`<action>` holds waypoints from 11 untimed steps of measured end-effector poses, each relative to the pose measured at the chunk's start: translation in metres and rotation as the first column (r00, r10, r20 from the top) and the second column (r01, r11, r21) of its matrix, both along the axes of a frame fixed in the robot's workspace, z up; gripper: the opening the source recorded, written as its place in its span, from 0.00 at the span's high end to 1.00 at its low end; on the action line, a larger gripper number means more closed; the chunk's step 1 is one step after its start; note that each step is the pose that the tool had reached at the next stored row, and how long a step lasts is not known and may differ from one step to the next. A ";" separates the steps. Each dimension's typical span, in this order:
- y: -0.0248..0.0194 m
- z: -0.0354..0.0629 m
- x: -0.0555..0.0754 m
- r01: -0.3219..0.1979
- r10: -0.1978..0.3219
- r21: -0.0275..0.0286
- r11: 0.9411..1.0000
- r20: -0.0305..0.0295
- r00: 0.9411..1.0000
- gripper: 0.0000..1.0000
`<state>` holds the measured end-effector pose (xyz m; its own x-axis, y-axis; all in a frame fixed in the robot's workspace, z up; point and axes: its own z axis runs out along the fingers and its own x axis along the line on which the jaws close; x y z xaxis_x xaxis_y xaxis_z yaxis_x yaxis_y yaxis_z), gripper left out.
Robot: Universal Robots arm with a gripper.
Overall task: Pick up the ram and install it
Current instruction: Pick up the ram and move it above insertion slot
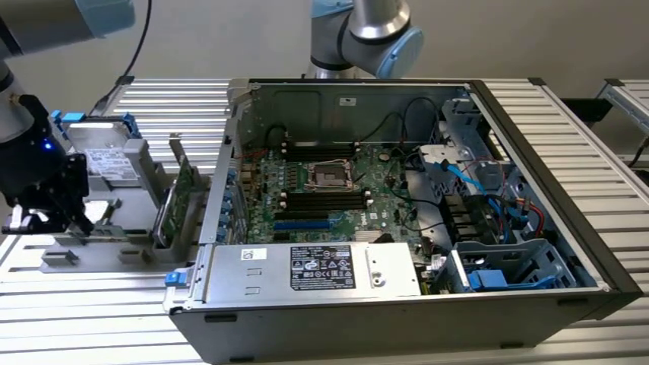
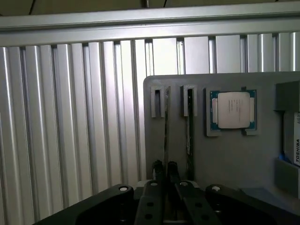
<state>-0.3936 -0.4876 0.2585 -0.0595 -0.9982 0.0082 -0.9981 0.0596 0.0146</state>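
The ram [image 2: 166, 126] is a thin stick seen edge-on, lifted out of a slotted bracket of the grey holder plate [image 2: 220, 159]. My gripper [image 2: 165, 169] is down over its near end, with one dark finger on each side of the stick, shut on it. A second thin stick [image 2: 190, 126] stands parallel in the neighbouring bracket. In the exterior view my gripper [image 1: 42, 219] is low over the grey holder [image 1: 102, 247] at that view's left, well away from the open computer case [image 1: 406, 228] and its green motherboard [image 1: 381, 182] with black memory slots [image 1: 324, 201].
A square silver processor chip [image 2: 233, 109] lies in a pocket of the holder beside the sticks. A hard drive [image 1: 106, 156] and a green expansion card [image 1: 182, 205] stand on the holder between me and the case. A second arm [image 1: 370, 34] stands behind the case. Ribbed aluminium table [image 2: 70, 126] lies all around.
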 end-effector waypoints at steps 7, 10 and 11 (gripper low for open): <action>0.0010 0.0317 0.004 -0.036 0.036 0.001 0.999 0.000 0.999 0.85; 0.0011 0.0406 0.006 -0.050 0.050 0.002 0.999 0.000 0.999 0.85; 0.0010 0.0436 0.007 -0.055 0.055 0.003 0.999 0.000 0.999 0.85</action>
<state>-0.3870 -0.4866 0.3021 -0.0049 -1.0000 0.0053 -0.9999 0.0050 0.0145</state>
